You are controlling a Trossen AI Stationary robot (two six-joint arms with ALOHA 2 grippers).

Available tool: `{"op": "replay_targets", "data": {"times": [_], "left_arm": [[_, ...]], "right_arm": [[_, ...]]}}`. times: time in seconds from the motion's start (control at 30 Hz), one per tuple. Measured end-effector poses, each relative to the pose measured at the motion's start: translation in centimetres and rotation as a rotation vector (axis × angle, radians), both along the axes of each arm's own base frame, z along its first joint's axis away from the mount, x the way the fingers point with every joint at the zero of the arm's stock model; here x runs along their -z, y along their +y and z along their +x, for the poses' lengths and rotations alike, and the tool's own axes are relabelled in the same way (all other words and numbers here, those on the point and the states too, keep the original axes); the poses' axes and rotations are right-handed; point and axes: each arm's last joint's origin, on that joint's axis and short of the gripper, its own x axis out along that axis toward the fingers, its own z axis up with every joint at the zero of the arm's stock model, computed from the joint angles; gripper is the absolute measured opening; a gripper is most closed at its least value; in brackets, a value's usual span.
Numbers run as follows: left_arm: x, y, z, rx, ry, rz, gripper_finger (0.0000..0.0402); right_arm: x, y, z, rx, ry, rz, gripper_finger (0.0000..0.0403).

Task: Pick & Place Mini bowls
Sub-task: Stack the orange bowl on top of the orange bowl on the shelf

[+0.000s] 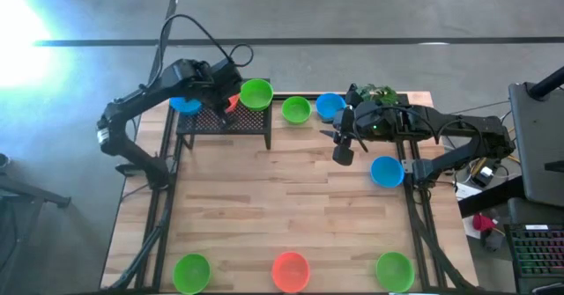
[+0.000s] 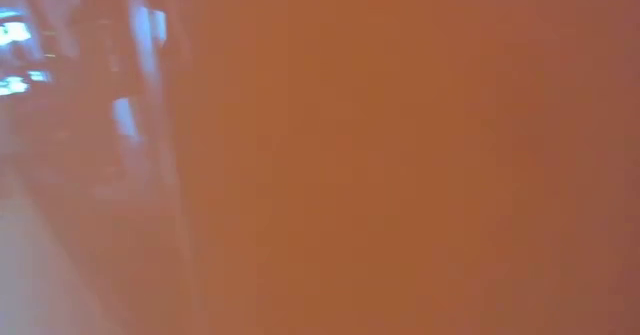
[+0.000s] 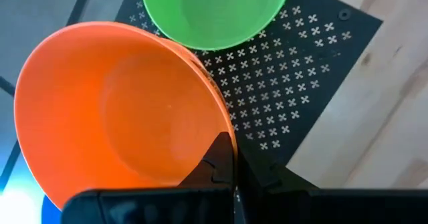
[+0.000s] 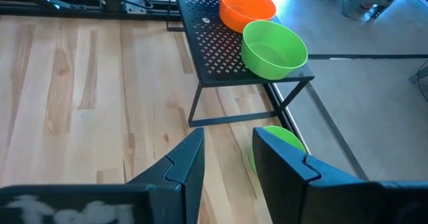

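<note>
Jaws of the left gripper (image 3: 231,174) pinched the rim of an orange bowl (image 3: 114,110) above the black stand (image 3: 294,70). Light, stiff, slick plastic; the rim suited best. Right gripper (image 4: 227,160) hovered open over the table (image 4: 80,83).

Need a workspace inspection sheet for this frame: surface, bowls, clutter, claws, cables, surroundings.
Surface: wooden table, bare in the middle.
Job's things: green bowl and blue bowl on the black mesh stand; orange bowl in the left claw; green, orange and green bowls along the near edge; green and two blue bowls near the right arm.
Clutter: plant sprig at the far edge.
Claws: left claw shut on the orange bowl's rim; right claw open, empty.
Cables: black cable looping over the left arm.
Surroundings: keyboard at the right.
</note>
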Motion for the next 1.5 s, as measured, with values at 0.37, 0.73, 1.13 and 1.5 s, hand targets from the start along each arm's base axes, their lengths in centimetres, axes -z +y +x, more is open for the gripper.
{"op": "replay_targets", "data": {"times": [0.37,0.73,1.13,1.5], "left_arm": [[1.7,1.7,1.3,-0.024,0.065,-0.026,0.0],[2.4,2.9,1.5,-0.054,0.08,-0.041,0.0],[2.4,3.0,1.6,-0.049,0.071,-0.026,0.001],[2.3,3.0,1.6,-0.044,0.088,-0.004,0.0012]], "right_arm": [[0.0,0.0,0.0,0.0,0.0,0.0,0.013],[0.0,0.0,0.0,0.0,0.0,0.0,0.0121],[0.0,0.0,0.0,0.0,0.0,0.0,0.0128],[0.0,0.0,0.0,0.0,0.0,0.0,0.0124]]}}
